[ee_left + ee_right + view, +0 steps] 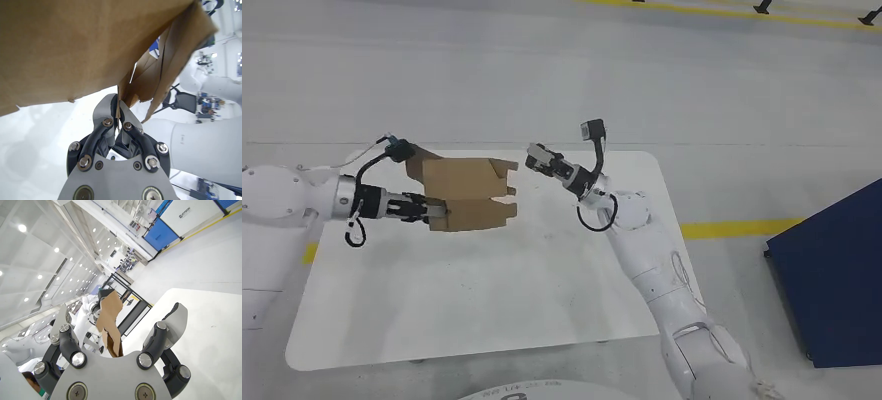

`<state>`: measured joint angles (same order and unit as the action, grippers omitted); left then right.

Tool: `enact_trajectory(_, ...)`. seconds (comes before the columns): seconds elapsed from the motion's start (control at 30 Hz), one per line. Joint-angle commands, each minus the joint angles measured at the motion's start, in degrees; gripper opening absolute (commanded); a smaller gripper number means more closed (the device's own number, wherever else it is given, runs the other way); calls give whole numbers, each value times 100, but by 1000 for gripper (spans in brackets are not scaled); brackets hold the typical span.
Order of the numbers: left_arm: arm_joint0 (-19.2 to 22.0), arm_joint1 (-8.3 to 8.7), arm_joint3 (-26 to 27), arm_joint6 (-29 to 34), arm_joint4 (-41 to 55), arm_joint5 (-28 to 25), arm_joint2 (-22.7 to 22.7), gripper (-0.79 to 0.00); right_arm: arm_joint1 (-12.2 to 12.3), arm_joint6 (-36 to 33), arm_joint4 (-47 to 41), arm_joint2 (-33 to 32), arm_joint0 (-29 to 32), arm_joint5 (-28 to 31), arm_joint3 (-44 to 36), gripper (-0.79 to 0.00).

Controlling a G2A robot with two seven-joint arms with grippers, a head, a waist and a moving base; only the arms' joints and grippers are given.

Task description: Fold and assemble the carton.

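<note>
The carton (467, 193) is brown cardboard, partly opened. It is held on the far half of the table (492, 300), toward its left side. The flaps at the end nearer the table's middle stand loose and notched.

The left gripper (439, 211) sits over the table's left part and holds the carton at its left end, low on the side. In the left wrist view the left gripper (118, 111) has its fingers (103, 109) pressed together on a thin cardboard edge. One flap of the carton (75, 47) runs down between the two pads, and the rest of the box spreads wide above them.

The right gripper (539, 158) hangs over the table's far edge, near its middle, just beside the loose flaps but apart from them. In the right wrist view the right gripper (121, 310) has its fingers (179, 313) spread wide with nothing between the pads. The carton (110, 317) shows farther off, in line with the gap.
</note>
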<state>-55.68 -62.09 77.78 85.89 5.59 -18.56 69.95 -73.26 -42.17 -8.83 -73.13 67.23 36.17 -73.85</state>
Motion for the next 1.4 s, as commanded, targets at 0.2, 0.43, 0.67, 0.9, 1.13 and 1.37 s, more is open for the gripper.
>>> enact_trajectory(0.2, 810, 104, -1058, 211, 1732, 228, -932, -785, 15, -518, -67, 242, -162, 64, 183, -55)
enact_trajectory(0.43, 1173, 294, -1299, 211, 2221, 227, -1534, -785, 50, -849, -395, 280, -179, 193, 208, -299)
enact_trajectory(0.67, 1295, 451, -1287, 211, 2623, 226, -1838, -785, 93, -1019, -529, 291, -151, 257, 168, -419)
enact_trajectory(0.9, 1357, 549, -1329, 211, 2826, 226, -2003, -785, 153, -1353, -990, 226, -71, 341, 85, -425)
enact_trajectory(1.13, 1361, 613, -1309, 211, 3068, 226, -2062, -785, 225, -1692, -975, 190, -44, 384, 65, -456)
enact_trajectory(1.37, 1387, 657, -1178, 206, 3027, 221, -2171, -785, 235, -1497, -707, 323, -83, 314, 59, -446)
